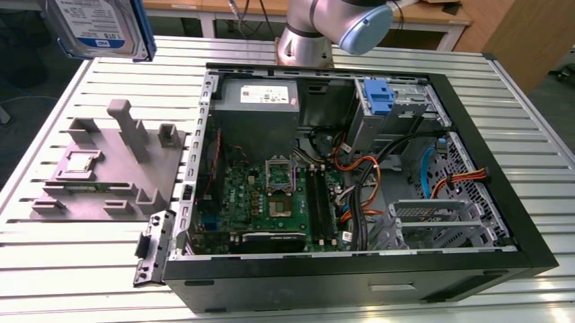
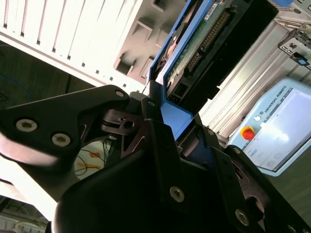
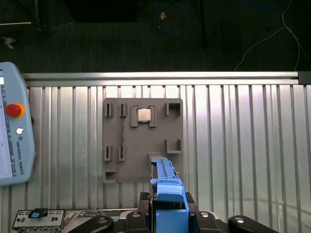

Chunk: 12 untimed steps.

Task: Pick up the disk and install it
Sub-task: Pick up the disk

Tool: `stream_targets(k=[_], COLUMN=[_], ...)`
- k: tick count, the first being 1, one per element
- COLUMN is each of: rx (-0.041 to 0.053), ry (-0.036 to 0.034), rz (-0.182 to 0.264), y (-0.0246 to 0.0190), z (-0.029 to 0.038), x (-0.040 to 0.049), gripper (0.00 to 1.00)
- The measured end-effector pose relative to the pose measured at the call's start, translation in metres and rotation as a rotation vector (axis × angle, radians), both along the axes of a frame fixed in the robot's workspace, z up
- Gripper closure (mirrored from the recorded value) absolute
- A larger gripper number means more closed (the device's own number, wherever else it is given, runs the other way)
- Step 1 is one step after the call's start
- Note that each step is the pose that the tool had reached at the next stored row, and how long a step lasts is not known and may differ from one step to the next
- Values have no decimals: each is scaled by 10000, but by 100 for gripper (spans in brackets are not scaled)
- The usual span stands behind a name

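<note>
The disk (image 1: 97, 25), a silver-grey drive with a blue-and-white label in a bright blue carrier, hangs high above the table at the exterior view's upper left. In the second wrist view the black gripper (image 2: 163, 128) is shut on the carrier's blue edge, and the disk (image 2: 204, 48) reaches away from the fingers with its circuit-board side showing. In the first wrist view the disk (image 3: 167, 191) is seen edge-on, clamped by the gripper (image 3: 168, 213), right above the grey fixture block (image 3: 143, 141).
The open computer case (image 1: 503, 202) lies on the slatted table (image 1: 539, 121), with a fixed blue bracket (image 1: 379, 97) at its upper drive bay and a metal cage (image 1: 431, 215) low on the exterior view's right. The fixture block (image 1: 108, 168) sits beside the case. A teach pendant (image 3: 12, 136) lies on the table.
</note>
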<state>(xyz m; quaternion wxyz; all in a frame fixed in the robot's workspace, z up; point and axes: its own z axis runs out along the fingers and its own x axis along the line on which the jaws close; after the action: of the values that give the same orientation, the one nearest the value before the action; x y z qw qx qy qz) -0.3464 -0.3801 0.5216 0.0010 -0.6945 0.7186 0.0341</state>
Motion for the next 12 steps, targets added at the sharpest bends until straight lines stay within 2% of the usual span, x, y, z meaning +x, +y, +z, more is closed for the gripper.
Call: stream_targets(k=[12], rx=[0], ry=[-1], rz=[0], y=[0], z=[0], x=[52], gripper=[64])
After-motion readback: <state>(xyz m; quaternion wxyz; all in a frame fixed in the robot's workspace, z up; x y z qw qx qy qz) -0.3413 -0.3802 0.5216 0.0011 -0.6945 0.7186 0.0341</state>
